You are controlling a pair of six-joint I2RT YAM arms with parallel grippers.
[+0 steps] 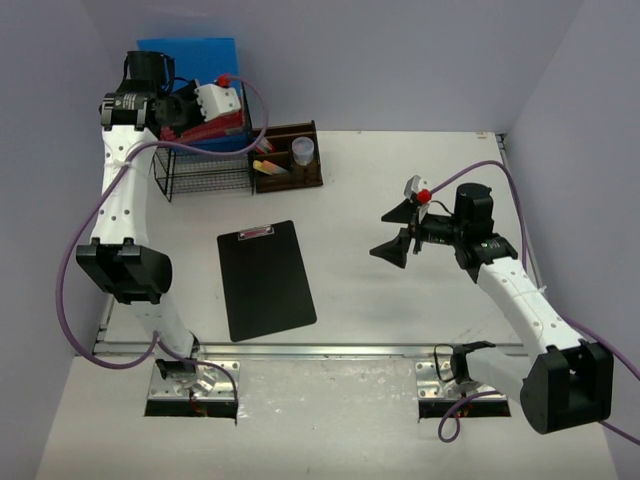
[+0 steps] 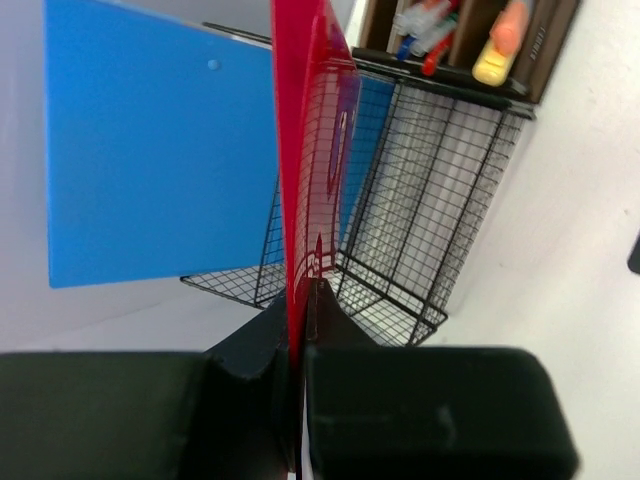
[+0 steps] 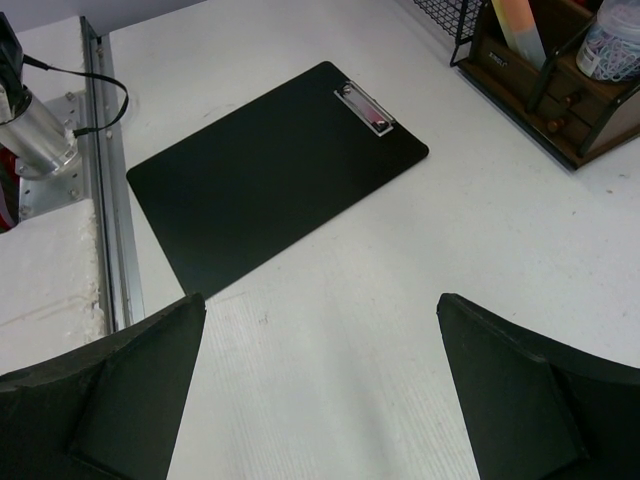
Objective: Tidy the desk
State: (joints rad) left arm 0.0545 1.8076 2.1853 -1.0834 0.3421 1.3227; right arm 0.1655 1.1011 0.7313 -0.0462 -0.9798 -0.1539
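The worktop fills most of the top view, white and matte, with a silver rail along its near edge; I judge it heavy, rigid and fixed, so there is nothing on it for me to take hold of; the handling falls on what it carries.

My left tool is at the far left corner, clenched on the upper edge of a red board held upright on edge above the wire rack; a blue board stands in the rack just beside it. The red board looks thin, stiff, light and glossy, so probably slippery; an edge pinch like this one seems right, though a sheet this slick could swing in the grip, so I would lower it slowly.

My right tool hangs released over the right half, jaws wide apart, grasping nothing.

A black clipboard lies flat near the middle, its metal clip at the far end; it reads as stiff and light, but it sits flush on the surface, so the clip end, being raised, looks the best place to bite; failing that, I would slide it to overhang the rail.

A wooden organizer stands just right of the rack, holding pens and a small tub; it looks rigid but easy to tip.
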